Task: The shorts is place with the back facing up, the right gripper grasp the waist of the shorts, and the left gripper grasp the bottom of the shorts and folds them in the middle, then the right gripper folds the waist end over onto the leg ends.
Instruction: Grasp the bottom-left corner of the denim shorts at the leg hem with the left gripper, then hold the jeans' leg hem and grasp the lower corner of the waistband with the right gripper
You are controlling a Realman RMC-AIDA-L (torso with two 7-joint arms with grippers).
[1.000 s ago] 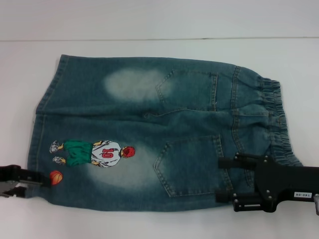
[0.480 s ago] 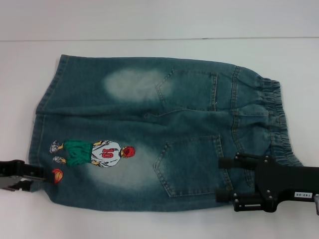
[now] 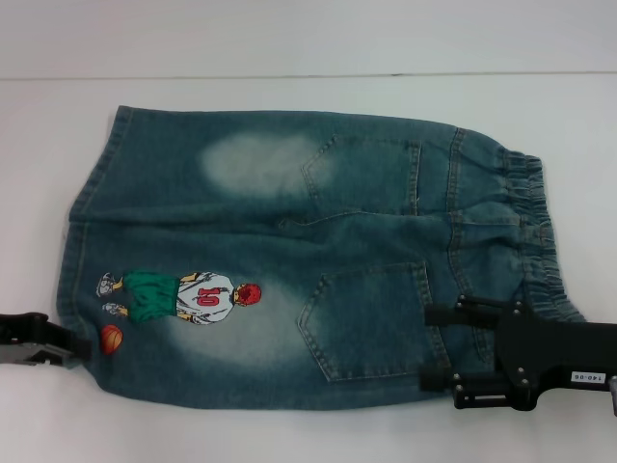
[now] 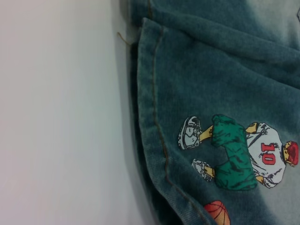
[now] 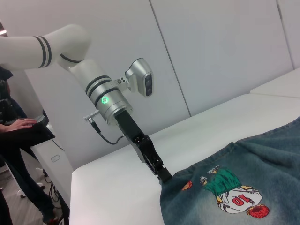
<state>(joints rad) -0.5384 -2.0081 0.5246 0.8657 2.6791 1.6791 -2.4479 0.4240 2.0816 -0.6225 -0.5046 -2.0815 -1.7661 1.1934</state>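
With both grippers at the near edge, we fold away from us across the faded blue denim shorts (image 3: 299,260).
Long axis runs jaw to jaw: left gripper (image 3: 67,349) at the hem corner, grip unclear; right gripper (image 3: 439,347) open over the waist.

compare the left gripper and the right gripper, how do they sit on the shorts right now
The left gripper meets the shorts at the near corner of the leg hem, beside the basketball print, barely overlapping the denim. The right gripper hovers at the waist end, beside the elastic waistband, with its fingers spread over the fabric. Both work the near edge, the left low on the white table, the right held higher.
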